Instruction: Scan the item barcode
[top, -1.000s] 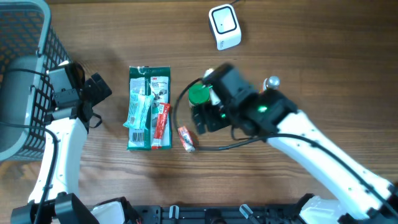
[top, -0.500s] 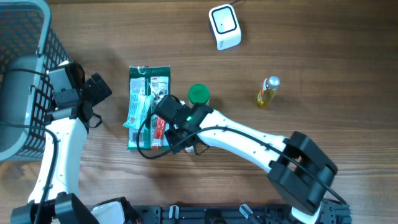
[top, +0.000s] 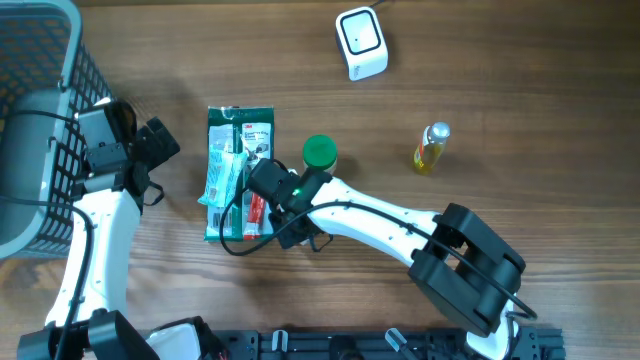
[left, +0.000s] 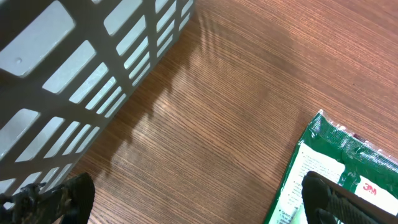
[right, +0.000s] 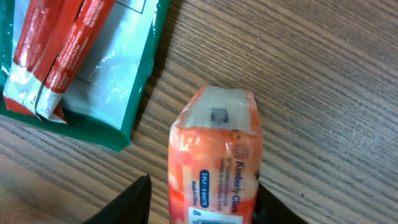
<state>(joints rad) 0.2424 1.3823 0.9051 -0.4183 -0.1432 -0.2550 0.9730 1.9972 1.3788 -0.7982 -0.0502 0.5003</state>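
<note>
the right gripper (right: 196, 200) hangs over the orange tissue packet (right: 214, 155), which lies on the wooden table (right: 323, 74) in the lower middle of the right wrist view, just beside the green package (right: 93, 68). its fingers stand spread either side of the packet, with a gap at the left one. the left gripper (left: 193, 199), fingers wide apart, holds nothing near the basket (left: 74, 68) at upper left.

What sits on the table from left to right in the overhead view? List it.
grey mesh basket → flat green plastic packet → round green cap → white box-shaped scanner → small yellow bottle
</note>
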